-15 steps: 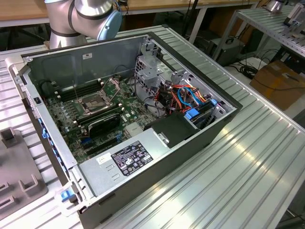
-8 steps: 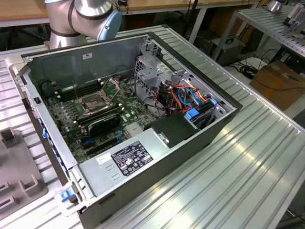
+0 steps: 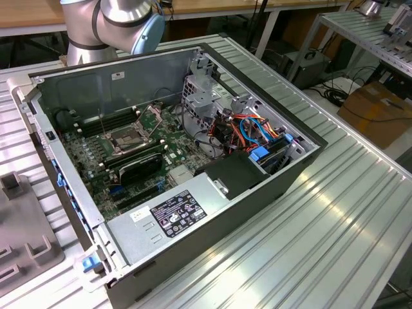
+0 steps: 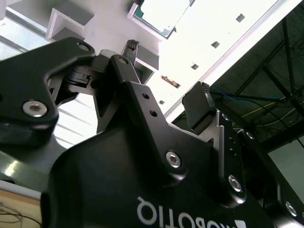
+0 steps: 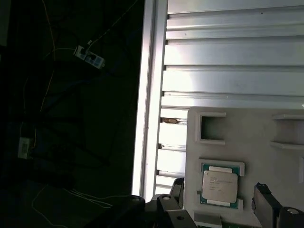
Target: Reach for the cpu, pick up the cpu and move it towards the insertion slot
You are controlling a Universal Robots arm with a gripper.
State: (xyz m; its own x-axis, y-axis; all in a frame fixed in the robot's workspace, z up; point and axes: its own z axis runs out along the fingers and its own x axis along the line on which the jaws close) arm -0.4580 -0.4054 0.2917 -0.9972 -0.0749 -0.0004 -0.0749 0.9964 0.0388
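Observation:
The cpu (image 5: 220, 186), a small silvery square chip, lies flat in a recess of a pale grey fixture plate (image 5: 247, 133); in the second wrist view the cpu (image 4: 161, 14) shows past the fingers. My gripper (image 5: 221, 198) is open, hovering over the chip with one black fingertip (image 5: 177, 189) on each side and a clear gap to it. In the second wrist view the gripper (image 4: 164, 78) also stands open with nothing held. The insertion slot (image 3: 127, 138), a metal-framed socket with a dark centre, sits on the motherboard inside the open computer case (image 3: 302, 158).
The arm's base (image 3: 109, 22) rises behind the case. Inside are a grey power-supply box (image 3: 167, 219), a black ribbed block (image 3: 138, 166), memory slots (image 3: 103, 122), a drive cage (image 3: 199, 96) and cables (image 3: 257, 132). The ribbed table's edge (image 5: 149, 95) runs close beside the fixture plate.

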